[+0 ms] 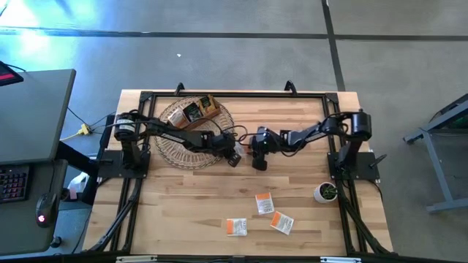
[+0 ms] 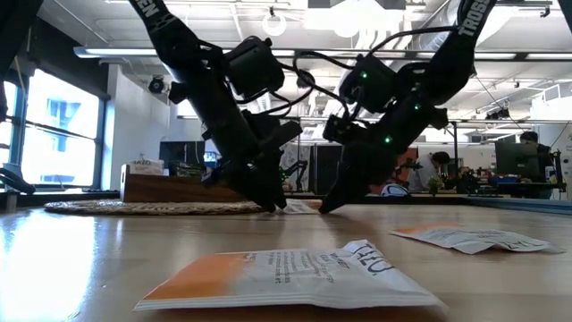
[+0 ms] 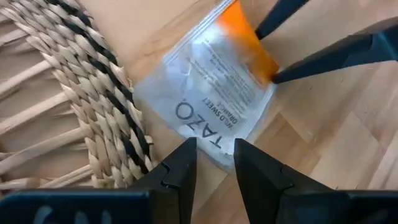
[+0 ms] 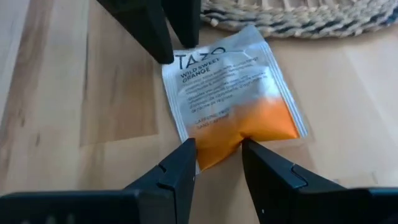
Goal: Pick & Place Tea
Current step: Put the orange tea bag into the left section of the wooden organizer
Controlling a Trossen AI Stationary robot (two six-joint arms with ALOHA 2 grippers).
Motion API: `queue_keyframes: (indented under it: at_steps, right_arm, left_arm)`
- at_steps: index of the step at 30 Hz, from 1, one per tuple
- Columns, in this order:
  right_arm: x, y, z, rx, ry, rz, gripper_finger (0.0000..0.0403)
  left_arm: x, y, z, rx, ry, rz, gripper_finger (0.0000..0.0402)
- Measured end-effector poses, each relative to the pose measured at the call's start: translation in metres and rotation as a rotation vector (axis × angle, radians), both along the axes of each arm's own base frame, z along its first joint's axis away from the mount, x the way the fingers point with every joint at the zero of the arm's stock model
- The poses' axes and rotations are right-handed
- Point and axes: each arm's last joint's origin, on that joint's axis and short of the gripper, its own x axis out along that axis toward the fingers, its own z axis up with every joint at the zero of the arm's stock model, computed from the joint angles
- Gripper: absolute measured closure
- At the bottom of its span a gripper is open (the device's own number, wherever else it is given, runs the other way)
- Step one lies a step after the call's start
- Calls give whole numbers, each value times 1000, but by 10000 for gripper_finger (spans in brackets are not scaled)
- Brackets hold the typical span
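Note:
A white tea sachet [image 3: 205, 93] with an orange end lies flat on the wooden table, just beside the rim of a woven wicker tray [image 1: 196, 131]. My left gripper [image 3: 215, 149] stands open, slanting down, its fingertips on either side of the sachet's white printed edge. My right gripper [image 4: 219, 149] faces it from the opposite side, also open, its fingertips astride the orange end. In the low view both grippers [image 2: 273, 206] [image 2: 326, 206] reach the tabletop at the sachet [image 2: 299, 207]. Three more sachets [image 1: 264, 204] [image 1: 235, 226] [image 1: 282, 222] lie near the table's front edge. My left gripper's fingertips [image 3: 186, 155] slant down beside the sachet's white edge [image 3: 222, 149], which lies in the gap between them; I cannot tell whether they touch it. My right gripper's fingertips [image 4: 183, 158] flank the orange end [image 4: 217, 144], which bulges slightly between them; I cannot tell whether they touch it.
A brown wooden box [image 1: 199, 109] sits in the wicker tray at the back left. A small white pot with a plant [image 1: 326, 192] stands near the right arm's base. Bare wood lies between the grippers and the front sachets.

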Motion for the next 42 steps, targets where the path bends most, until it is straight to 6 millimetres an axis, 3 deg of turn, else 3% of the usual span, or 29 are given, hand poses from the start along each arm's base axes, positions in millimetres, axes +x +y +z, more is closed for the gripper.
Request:
queue_keyframes:
  at_steps: [12,19,22,28,42]
  right_arm:
    - [1,30,-2,16,27,-13,274]
    - [-1,36,-3,37,53,-29,274]
    - [-2,39,-3,45,62,-34,274]
    - [-2,49,-3,11,63,-28,274]
    - [-2,51,-2,-23,62,-38,274]
  left_arm:
    - [5,-1,4,-55,-77,-26,299]
    - [6,-2,9,-30,-92,-56,299]
    - [6,-2,21,45,-126,-80,299]
    - [8,1,23,138,-103,-127,299]
    - [5,2,18,99,-55,-154,299]
